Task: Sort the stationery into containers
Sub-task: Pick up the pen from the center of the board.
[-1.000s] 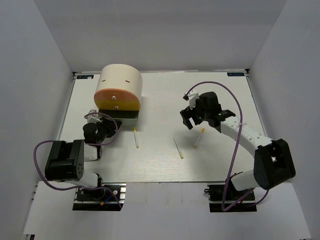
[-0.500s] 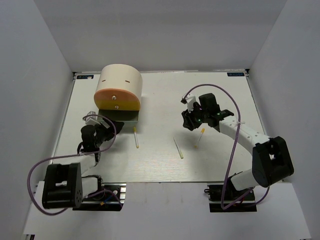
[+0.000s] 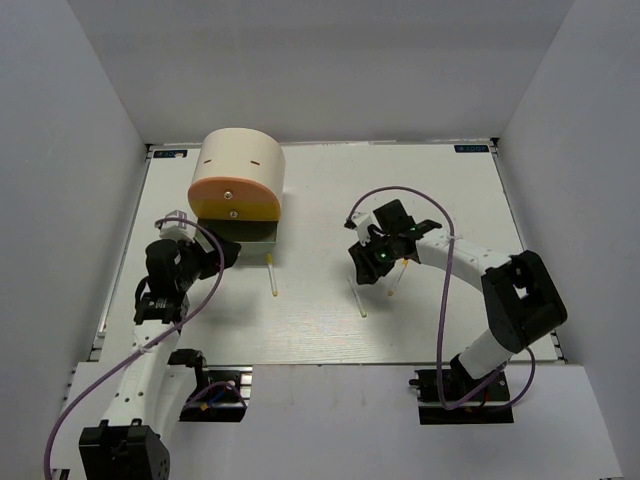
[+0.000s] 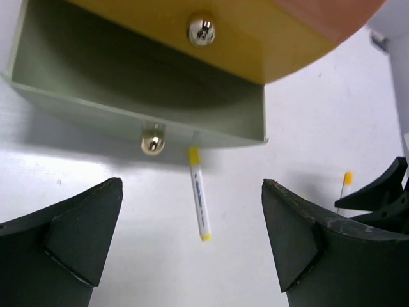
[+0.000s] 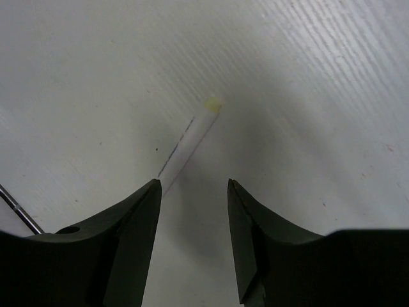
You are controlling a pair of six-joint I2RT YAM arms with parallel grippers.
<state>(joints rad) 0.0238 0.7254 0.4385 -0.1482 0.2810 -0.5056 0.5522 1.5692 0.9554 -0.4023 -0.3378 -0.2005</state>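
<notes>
The cream organiser [image 3: 240,165] is standing on the tabletop [image 3: 320,190], its bottom drawer [image 4: 128,121] open. The left hand [image 4: 192,183] is gaping wide, empty, facing a stick [image 4: 199,201] lying just before that drawer. The right hand [image 5: 192,185], part-open and empty, is hovering over another stick [image 5: 192,137].

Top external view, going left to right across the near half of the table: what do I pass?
left gripper → stick by the open drawer → middle stick → right-hand stick. The right gripper hangs over the last two, so it is left out of the order.
</notes>
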